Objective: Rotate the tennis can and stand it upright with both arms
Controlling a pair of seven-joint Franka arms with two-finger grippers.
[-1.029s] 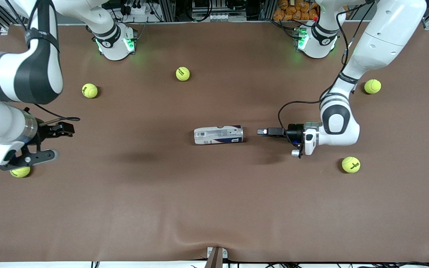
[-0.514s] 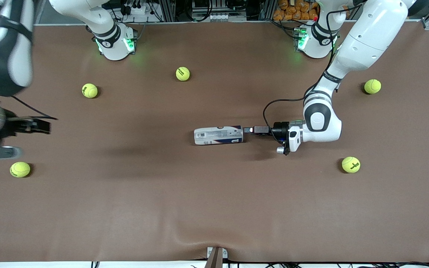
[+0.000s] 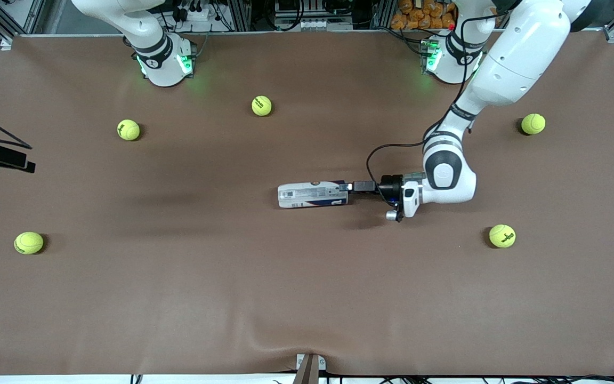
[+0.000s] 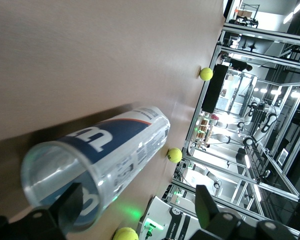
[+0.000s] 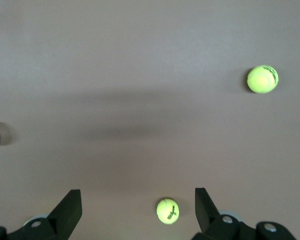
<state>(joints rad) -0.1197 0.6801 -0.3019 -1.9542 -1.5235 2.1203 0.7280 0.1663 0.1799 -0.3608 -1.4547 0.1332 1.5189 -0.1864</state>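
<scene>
Presently the tennis can lies on its side near the middle of the tabletop, long axis running between the two arms' ends. The left pincer sits level at the can's open mouth, fingers spread wide, gripping nothing. In the left wrist view the clear mouth of the can shows behind the left-hand finger.

The right pincer hangs open over bare tabletop at the right arm's end; the front view shows only a dark part at its edge.

Five tennis balls lie scattered well apart from the can; none blocks the approach.
</scene>
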